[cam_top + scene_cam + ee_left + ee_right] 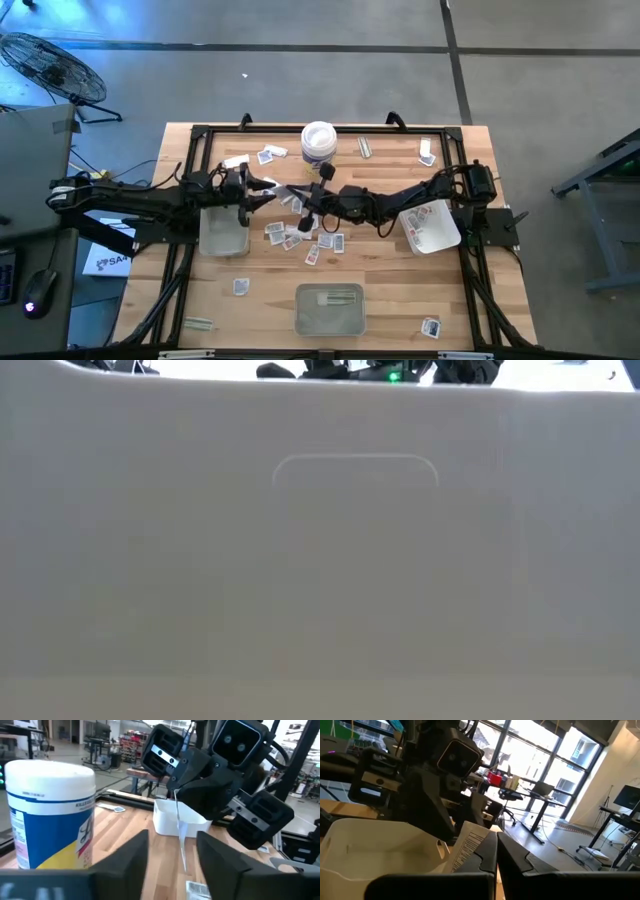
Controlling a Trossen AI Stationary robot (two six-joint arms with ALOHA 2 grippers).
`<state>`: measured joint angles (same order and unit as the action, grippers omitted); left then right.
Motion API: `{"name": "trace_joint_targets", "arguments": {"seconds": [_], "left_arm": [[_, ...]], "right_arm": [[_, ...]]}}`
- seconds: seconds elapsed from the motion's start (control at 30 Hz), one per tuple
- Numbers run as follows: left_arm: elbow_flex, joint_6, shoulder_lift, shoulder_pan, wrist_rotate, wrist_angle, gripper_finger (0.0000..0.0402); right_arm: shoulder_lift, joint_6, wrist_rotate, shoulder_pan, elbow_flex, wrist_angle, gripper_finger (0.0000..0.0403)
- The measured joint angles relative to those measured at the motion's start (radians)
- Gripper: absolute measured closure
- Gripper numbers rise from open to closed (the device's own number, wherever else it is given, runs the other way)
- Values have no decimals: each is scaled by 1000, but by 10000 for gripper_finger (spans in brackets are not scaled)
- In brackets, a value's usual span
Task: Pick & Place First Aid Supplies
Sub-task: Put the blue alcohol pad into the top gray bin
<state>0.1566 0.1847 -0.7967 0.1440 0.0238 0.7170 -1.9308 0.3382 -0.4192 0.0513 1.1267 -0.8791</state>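
Right gripper (496,851) pinches packet (467,847); left gripper (172,852) apart, facing.

Pale wooden table (380,270); translucent matt plastic tray (330,310).

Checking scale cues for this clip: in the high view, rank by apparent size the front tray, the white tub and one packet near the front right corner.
1. Front tray, largest.
2. White tub.
3. Packet, smallest.
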Motion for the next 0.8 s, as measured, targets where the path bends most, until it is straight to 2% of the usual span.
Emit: {"name": "trace_joint_targets", "arguments": {"seconds": [0.23, 0.33, 0.43, 0.67, 0.8], "left_arm": [[0, 3, 0, 0, 26, 26, 373], [0, 3, -7, 0, 31, 43, 397], [0, 5, -6, 0, 29, 42, 385], [0, 34, -7, 0, 26, 43, 305], [0, 38, -7, 0, 20, 43, 291]], "right_arm": [[0, 0, 0, 0, 0, 1, 403], [0, 0, -1, 0, 0, 5, 403], [0, 0, -1, 0, 0, 6, 403], [0, -24, 0, 2, 0, 7, 403], [0, -24, 0, 2, 0, 5, 403]]}}
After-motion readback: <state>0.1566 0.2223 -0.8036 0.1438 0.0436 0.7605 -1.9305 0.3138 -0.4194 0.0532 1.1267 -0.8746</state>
